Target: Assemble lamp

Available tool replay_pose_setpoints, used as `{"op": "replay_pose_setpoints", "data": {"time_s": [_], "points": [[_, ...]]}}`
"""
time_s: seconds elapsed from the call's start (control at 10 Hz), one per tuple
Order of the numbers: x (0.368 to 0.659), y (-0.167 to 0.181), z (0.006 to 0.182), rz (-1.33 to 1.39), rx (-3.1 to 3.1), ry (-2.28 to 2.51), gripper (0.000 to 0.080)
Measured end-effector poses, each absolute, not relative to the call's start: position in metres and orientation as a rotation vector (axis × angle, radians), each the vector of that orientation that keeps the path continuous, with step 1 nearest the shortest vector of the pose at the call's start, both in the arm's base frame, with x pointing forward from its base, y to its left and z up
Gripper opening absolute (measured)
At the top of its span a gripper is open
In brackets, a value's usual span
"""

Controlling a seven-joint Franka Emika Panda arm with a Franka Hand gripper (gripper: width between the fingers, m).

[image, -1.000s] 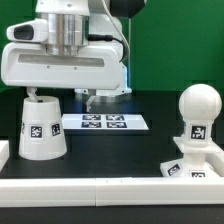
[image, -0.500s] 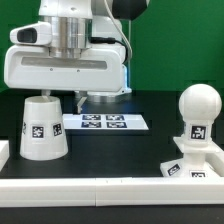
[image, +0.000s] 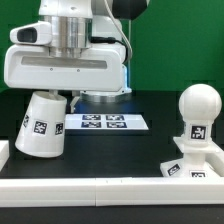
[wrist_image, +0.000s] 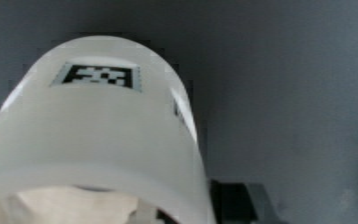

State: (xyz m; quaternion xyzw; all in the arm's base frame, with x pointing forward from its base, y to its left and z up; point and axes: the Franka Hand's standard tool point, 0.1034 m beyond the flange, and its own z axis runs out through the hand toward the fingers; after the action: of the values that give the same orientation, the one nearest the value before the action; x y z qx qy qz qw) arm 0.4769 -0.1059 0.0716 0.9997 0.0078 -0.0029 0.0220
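We are holding the matte white truncated-cone shade [image: 42, 124] at left of the exterior frame, tilted, narrow end up under the arm. The gripper [image: 54, 96] has one finger inside the shade and one outside; we are reading it as pinching the shade's top rim, and the wrist view is filling with the shade [wrist_image: 101, 140]. Likely light, rigid, smooth: thin rim is the only grab point, slip risk. The round white bulb with neck [image: 197, 112] is sitting on the low blocky base [image: 192, 162] at lower right, well apart. The marker board [image: 105, 122] is lying centre, in between.
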Motion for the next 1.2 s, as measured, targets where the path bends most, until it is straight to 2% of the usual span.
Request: {"op": "replay_pose_setpoints", "data": {"time_s": [0.2,0.3,0.4,0.9,1.2], "points": [[0.478,-0.101,0.071,-0.008,3.110,-0.039,0.0042],[0.483,-0.082,0.072,-0.013,3.156,-0.173,0.0042],[0.494,-0.057,0.082,-0.029,3.198,-0.248,0.0042],[0.576,-0.001,0.157,0.022,3.298,-0.518,0.0044],[0.573,-0.003,0.152,0.031,3.297,-0.502,0.0044]]}}
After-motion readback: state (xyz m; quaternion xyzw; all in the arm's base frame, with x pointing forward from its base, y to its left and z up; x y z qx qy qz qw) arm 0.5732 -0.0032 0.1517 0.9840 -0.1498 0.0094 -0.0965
